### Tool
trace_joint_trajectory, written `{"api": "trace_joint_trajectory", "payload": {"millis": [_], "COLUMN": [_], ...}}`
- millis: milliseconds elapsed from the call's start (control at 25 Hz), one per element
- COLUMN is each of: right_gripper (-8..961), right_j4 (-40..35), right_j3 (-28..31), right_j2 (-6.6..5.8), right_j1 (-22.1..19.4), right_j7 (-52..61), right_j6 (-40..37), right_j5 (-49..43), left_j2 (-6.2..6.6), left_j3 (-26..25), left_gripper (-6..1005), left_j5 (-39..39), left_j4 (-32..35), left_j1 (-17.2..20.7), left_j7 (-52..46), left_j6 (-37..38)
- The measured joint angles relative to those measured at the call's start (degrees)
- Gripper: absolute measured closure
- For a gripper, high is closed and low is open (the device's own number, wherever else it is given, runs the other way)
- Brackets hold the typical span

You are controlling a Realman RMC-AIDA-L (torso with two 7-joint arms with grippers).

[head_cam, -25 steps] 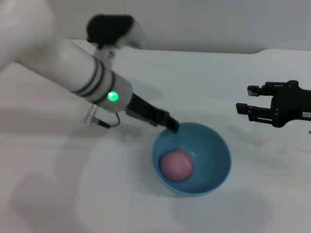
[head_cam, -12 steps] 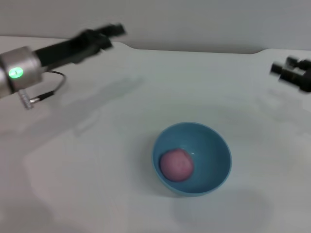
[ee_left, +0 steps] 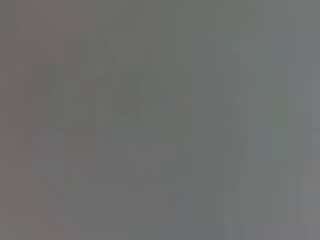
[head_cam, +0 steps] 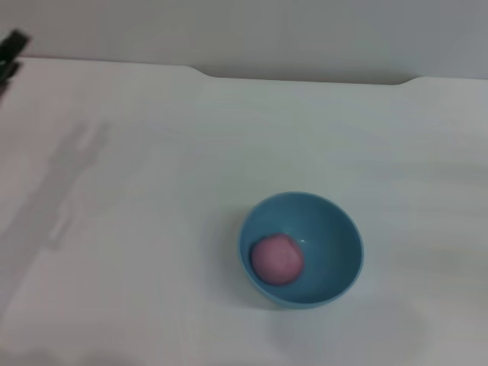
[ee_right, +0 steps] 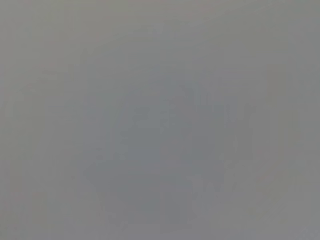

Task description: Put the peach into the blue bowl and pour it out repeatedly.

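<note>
The blue bowl (head_cam: 329,229) stands upright on the white table, a little right of centre in the head view. Inside it, against the left part of its floor, lies the pink peach (head_cam: 277,258). Only a dark tip of my left gripper (head_cam: 11,50) shows at the far left edge, well away from the bowl. My right gripper is out of the head view. Both wrist views show plain grey with neither bowl nor peach in them.
The white table (head_cam: 152,191) ends at a back edge against a grey wall (head_cam: 305,38). A faint shadow of the left arm lies on the table at the left.
My left arm has pulled away from the bowl's rim to the far left edge of view. My right gripper has withdrawn out of view to the right. Bowl and peach stayed put.
</note>
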Motion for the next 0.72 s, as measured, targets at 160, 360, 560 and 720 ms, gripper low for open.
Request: {"api": "trace_joint_trajectory", "payload": {"millis": [160, 360, 560, 720], "right_gripper": [355, 357, 360, 361], "right_j4": [4.9, 11.8, 14.04, 14.58], "right_j3": [0.16, 0.13, -0.34, -0.53], "right_j2": [0.11, 0.34, 0.38, 0.39], "right_j1": [-0.03, 2.56, 4.51, 5.34], "right_j7": [-16.04, -40.46, -44.49, -44.4], "right_j6": [-0.24, -0.24, -0.25, -0.24], "right_j5": [5.42, 5.83, 5.67, 5.58], "left_j2": [-0.21, -0.58, -0.68, -0.72], "left_j3": [-5.9, -9.23, -10.0, -9.78], "left_gripper": [279, 279, 280, 280], "left_j5": [-1.66, -1.8, -1.63, -1.24], "left_j4": [-5.29, -12.18, -21.05, -24.33], "left_j1": [1.83, 3.81, 3.02, 2.47], "left_j7": [17.36, 47.69, 80.15, 90.39], "left_j6": [2.47, 6.11, 6.4, 6.56]}}
